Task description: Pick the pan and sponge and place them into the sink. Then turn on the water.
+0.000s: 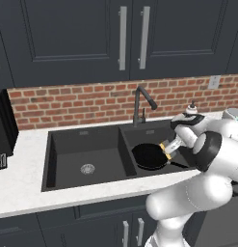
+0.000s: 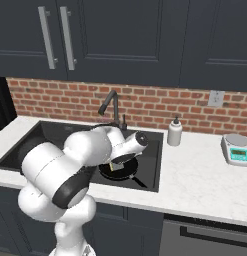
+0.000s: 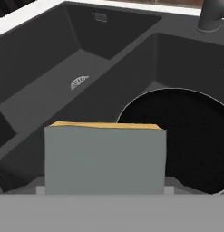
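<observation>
Dark sink (image 1: pixel 67 144), pan (image 1: pixel 150 157) in right basin, sponge (image 3: pixel 104 158) clamped between jaws above

Soap bottle (image 2: pixel 174 132) near a scale (image 2: pixel 237 148).

Dark cabinets (image 1: pixel 67 38), red brick backsplash (image 1: pixel 82 103), white counter (image 2: pixel 195 175)

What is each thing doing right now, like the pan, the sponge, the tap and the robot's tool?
pan: lying in the right basin of the sink.
sponge: held in the tool, above the pan's edge.
faucet: no water running.
left basin drain: uncovered.
upper cabinet doors: shut.
</observation>
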You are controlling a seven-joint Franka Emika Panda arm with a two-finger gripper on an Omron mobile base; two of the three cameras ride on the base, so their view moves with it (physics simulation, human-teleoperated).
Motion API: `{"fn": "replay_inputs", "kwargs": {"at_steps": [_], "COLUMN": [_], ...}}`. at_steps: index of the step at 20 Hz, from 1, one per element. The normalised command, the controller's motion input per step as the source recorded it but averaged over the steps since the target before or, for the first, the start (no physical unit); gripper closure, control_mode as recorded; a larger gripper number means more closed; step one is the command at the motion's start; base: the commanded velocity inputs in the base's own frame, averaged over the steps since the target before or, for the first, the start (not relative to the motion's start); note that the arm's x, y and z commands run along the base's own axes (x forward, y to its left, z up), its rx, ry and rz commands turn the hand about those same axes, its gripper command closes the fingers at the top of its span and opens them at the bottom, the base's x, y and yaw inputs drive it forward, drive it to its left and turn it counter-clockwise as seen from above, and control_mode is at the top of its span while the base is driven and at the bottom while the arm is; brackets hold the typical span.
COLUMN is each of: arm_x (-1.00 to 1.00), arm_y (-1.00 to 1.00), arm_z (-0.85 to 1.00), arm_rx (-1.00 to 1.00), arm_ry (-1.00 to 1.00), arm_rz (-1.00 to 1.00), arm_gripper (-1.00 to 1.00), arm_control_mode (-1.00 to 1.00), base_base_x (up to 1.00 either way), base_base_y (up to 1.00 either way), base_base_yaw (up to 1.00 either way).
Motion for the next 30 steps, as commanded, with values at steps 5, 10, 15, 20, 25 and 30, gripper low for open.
{"fn": "replay_inputs", "kwargs": {"at_steps": [5, 10, 15, 20, 25, 30], "arm_x": [0.39, 0.42, 0.36, 0.23, 0.19, 0.19], "arm_y": [-0.11, -0.02, -0.03, -0.14, -0.12, -0.01], "arm_z": [-0.28, -0.4, -0.46, -0.46, -0.38, -0.25], "arm_rx": [0.0, 0.0, 0.0, 0.0, 0.0, 0.0], "arm_ry": [0.0, 0.0, 0.0, 0.0, 0.0, 0.0], "arm_rz": [0.01, 0.02, 0.03, 0.04, 0.03, 0.0], "arm_gripper": [1.0, 1.0, 1.0, 1.0, 1.0, 1.0], "arm_control_mode": [-1.0, -1.0, -1.0, -1.0, -1.0, -1.0], "base_base_x": [0.0, 0.0, 0.0, 0.0, 0.0, 0.0], "base_base_y": [0.0, 0.0, 0.0, 0.0, 0.0, 0.0], "base_base_yaw": [0.0, 0.0, 0.0, 0.0, 0.0, 0.0]}}
